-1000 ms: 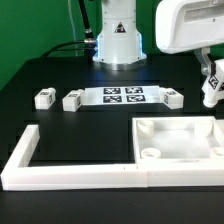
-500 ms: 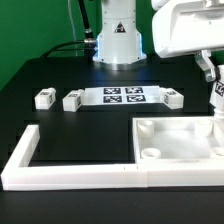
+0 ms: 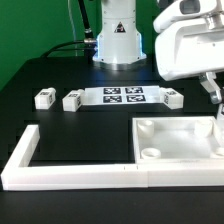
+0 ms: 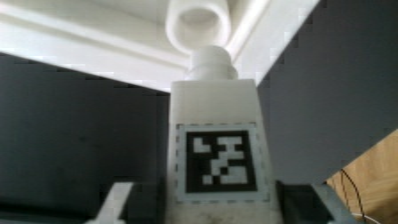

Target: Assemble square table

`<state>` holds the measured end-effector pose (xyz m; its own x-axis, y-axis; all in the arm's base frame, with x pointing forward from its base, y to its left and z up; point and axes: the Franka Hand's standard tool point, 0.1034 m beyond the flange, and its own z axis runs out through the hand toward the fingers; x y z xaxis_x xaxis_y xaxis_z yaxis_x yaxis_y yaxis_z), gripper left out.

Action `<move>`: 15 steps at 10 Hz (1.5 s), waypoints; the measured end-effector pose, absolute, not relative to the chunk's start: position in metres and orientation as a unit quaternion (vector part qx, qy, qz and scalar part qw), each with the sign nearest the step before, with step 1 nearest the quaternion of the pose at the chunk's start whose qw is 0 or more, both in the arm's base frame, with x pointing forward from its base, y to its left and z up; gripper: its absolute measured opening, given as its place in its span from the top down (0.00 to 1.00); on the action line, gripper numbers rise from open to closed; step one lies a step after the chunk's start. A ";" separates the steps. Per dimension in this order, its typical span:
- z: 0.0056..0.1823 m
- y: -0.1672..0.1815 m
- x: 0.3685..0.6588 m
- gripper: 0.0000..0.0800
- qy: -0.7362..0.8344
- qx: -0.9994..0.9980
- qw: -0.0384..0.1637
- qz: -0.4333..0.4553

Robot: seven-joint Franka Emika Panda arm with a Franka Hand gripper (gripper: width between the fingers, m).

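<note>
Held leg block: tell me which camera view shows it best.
The wrist view. The leg block fills the frame, its tag plain, clamped in the gripper, tip at a round hole of the tabletop. The exterior view catches only a sliver at its right edge.

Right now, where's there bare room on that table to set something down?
The widest bare patch of black table lies between the L-shaped wall, the marker board and the square slab. The row of leg blocks is crowded; the gripper holds a leg above the slab.
</note>
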<state>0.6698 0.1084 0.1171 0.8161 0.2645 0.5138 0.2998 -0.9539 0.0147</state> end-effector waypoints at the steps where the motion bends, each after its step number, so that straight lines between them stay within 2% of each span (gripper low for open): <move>1: 0.113 0.108 0.671 0.64 -0.147 -0.951 0.033 -0.269; 6: 0.098 0.108 0.662 0.64 -0.148 -0.954 0.033 -0.257; 9: 0.098 0.105 0.662 0.64 -0.148 -0.953 0.031 -0.264; 12: 0.088 0.099 0.659 0.64 -0.147 -0.954 0.029 -0.259; 15: 0.086 0.100 0.660 0.64 -0.146 -0.953 0.029 -0.265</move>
<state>0.6600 0.1002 0.0857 0.8169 0.2629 0.5133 0.2931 -0.9558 0.0229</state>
